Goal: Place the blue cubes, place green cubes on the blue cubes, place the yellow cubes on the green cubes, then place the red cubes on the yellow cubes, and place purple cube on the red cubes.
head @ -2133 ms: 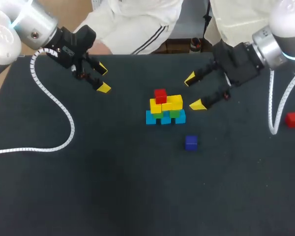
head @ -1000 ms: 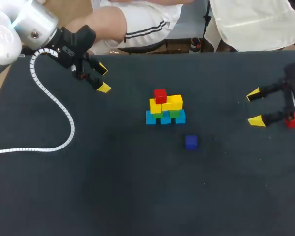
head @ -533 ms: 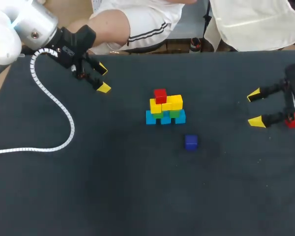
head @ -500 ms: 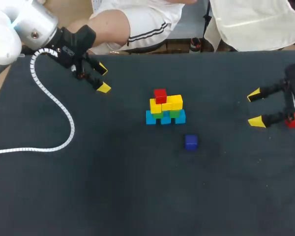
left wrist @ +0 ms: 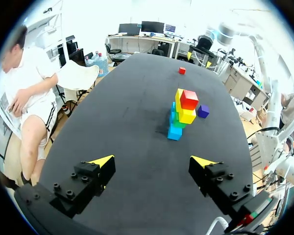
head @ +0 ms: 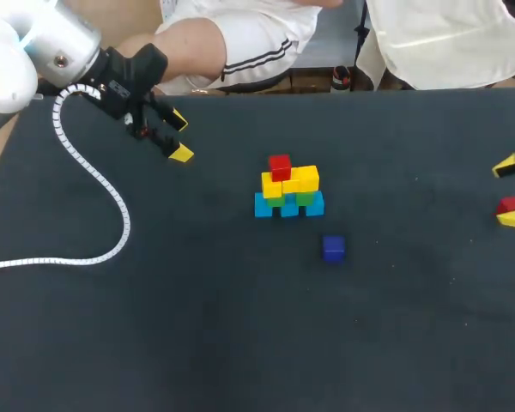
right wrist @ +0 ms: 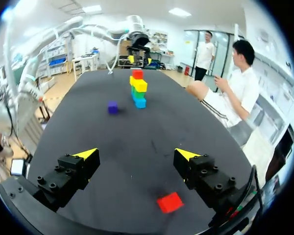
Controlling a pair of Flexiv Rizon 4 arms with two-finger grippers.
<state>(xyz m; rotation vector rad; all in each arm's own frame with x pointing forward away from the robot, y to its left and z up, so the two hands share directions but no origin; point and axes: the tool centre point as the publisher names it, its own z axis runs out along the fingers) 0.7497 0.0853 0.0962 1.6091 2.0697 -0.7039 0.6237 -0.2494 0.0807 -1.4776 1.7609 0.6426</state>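
Two grippers are hanging over the table [head: 240,343]. At the far left, the left gripper [head: 179,137] is hovering with its fingers spread wide and nothing between them, well apart from the stack [head: 289,190]. Mid-table, the stack is standing with blue cubes [head: 264,206] at the base, then green cubes [head: 305,198], yellow cubes [head: 305,178], and one red cube [head: 280,166] on top. The purple cube [head: 333,249] is lying near it, apart. At the right edge, the loose red cube [right wrist: 169,201] is lying on the table below the spread fingers of the right gripper [right wrist: 137,154], not yet pinched. It is looking small, rigid and light, with smooth faces, so I am judging a square pinch on two opposite flat sides safest. No writing is showing on any cube.
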